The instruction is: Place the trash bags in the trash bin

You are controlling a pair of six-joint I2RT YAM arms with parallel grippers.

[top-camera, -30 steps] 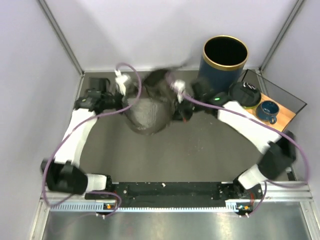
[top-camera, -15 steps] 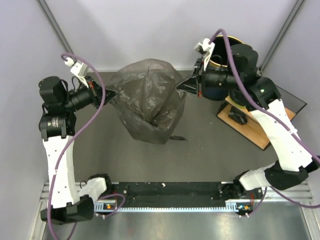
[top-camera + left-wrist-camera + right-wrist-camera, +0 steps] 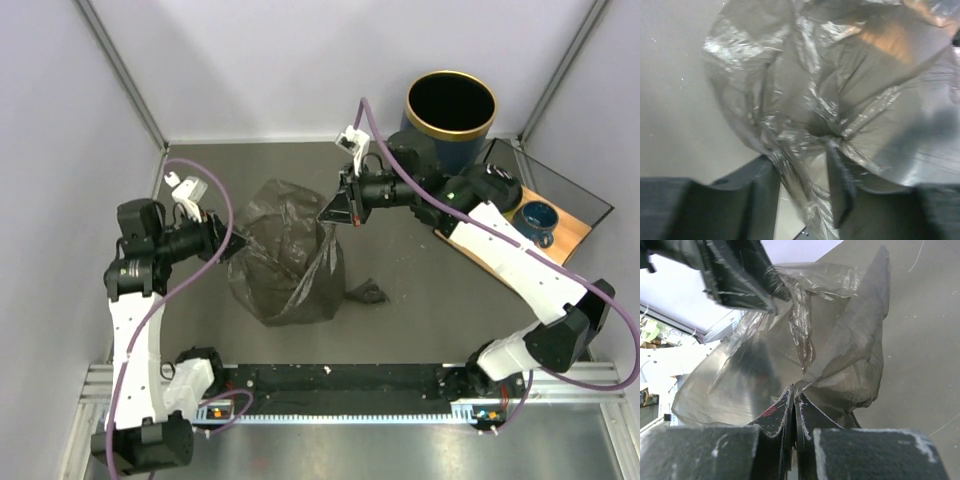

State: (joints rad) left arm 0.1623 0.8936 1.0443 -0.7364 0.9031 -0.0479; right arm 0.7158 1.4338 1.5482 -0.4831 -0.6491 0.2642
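Observation:
The trash bag (image 3: 285,258) is a crinkled black film sack sagging onto the table between my two arms. My right gripper (image 3: 332,212) is shut on its upper right edge; in the right wrist view the fingertips (image 3: 788,401) pinch a fold of the bag (image 3: 840,350). At the bag's left side my left gripper (image 3: 230,246) stands open, and a strand of the film (image 3: 805,195) runs loose between its parted fingers (image 3: 839,185). The navy trash bin (image 3: 447,141) with a gold rim stands upright at the back right, apart from both grippers.
A wooden board (image 3: 565,235) at the right carries a blue mug (image 3: 538,221) and a black round roll (image 3: 497,186). A dark flap of film (image 3: 368,292) lies on the table right of the bag. Grey walls close in at left, back and right.
Both arms came down from a raised, spread hold and the bag sank onto the table. The left jaws opened off the film. The right gripper moved left, away from the bin.

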